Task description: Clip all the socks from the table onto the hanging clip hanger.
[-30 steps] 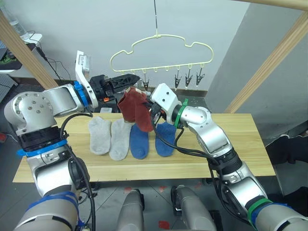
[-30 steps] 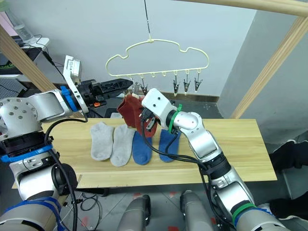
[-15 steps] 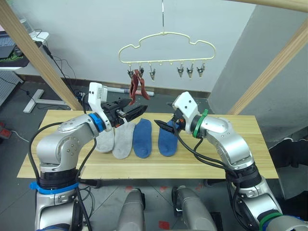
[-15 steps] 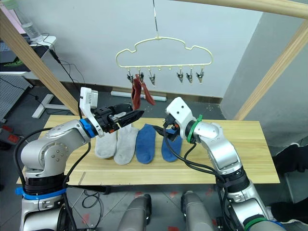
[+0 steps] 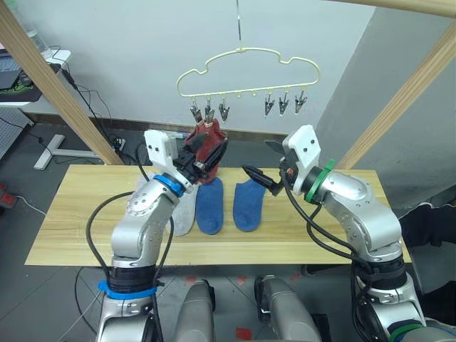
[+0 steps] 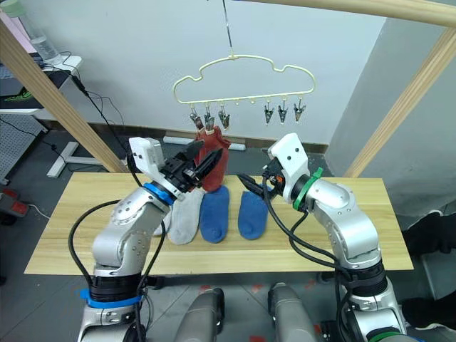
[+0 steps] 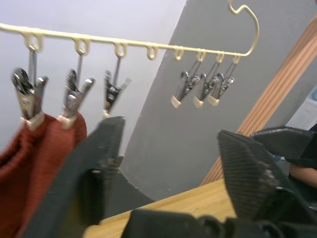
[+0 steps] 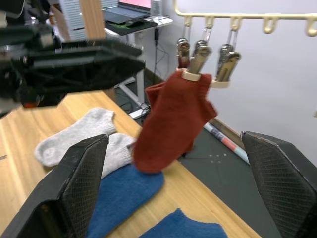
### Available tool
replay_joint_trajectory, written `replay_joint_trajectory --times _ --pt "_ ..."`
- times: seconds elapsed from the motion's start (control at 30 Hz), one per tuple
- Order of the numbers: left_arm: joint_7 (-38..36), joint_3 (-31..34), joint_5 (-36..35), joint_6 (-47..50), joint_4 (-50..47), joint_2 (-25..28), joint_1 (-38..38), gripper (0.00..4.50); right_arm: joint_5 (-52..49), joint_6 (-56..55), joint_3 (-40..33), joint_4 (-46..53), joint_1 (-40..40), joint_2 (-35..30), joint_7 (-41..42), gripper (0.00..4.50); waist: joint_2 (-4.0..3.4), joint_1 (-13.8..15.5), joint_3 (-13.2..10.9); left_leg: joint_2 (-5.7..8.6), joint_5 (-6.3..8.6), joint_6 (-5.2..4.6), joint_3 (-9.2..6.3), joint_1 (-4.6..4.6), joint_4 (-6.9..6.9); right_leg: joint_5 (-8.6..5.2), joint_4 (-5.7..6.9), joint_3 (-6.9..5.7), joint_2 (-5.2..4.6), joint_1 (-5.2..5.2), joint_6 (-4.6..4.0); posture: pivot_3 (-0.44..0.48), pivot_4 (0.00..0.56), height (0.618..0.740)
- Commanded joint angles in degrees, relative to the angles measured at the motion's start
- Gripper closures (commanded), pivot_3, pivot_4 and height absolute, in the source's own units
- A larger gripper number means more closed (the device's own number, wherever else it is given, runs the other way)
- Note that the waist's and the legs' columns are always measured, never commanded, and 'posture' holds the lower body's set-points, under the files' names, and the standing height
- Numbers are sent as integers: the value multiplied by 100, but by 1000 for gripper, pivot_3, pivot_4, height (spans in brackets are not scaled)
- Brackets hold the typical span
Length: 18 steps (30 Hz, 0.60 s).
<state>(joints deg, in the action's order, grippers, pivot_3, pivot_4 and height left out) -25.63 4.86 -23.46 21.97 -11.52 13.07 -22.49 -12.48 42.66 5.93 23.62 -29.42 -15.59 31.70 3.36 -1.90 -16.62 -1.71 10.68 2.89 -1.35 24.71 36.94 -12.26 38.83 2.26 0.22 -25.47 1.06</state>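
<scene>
The pale-yellow clip hanger (image 5: 247, 54) hangs above the table (image 5: 71, 214). Rust red socks (image 5: 207, 142) dangle from its leftmost clips (image 7: 28, 101). My left gripper (image 5: 208, 152) is raised right in front of them, fingers (image 7: 94, 163) apart with nothing between. My right gripper (image 5: 262, 161) hovers open to the right of the red socks, above the table. Two blue socks (image 5: 208, 205) lie side by side on the table. Left of them lie two light grey socks (image 8: 84, 139), partly hidden behind my left arm in the head views.
Three free clips (image 5: 283, 105) hang bunched at the bar's right end. Thick wooden poles (image 5: 43, 78) slant up on both sides, and another pole (image 5: 406, 92) runs across the top. A desk (image 5: 28, 60) with gear stands at the back left.
The right gripper has let go of the red sock, which now hangs from the clips, and drawn back to the right. The left gripper has moved to the hanging red socks.
</scene>
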Motion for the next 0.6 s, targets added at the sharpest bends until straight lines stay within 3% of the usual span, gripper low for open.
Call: replay_joint_trajectory --times 0.03,0.33,0.6 --pt "114 -152 330 -464 181 -80 -184 1898 -111 -98 -105 212 -133 12 -139 0 0 -4 0 -2 0 0 0 0 0 0 1 1 3 -1 0 -66 271 740" --pt "372 -146 734 -1196 1013 -312 -405 1898 -585 23 -207 343 -316 98 -146 0 -1 -17 0 -4 1 -1 0 4 -3 0 -9 0 7 -1 1 -84 266 740" --pt "359 -80 978 -1929 2261 -275 -1129 1898 -1132 78 -570 479 -515 464 -516 0 -1 -45 0 -3 1 -1 -2 6 -3 4 -16 -1 9 1 7 -88 264 740"
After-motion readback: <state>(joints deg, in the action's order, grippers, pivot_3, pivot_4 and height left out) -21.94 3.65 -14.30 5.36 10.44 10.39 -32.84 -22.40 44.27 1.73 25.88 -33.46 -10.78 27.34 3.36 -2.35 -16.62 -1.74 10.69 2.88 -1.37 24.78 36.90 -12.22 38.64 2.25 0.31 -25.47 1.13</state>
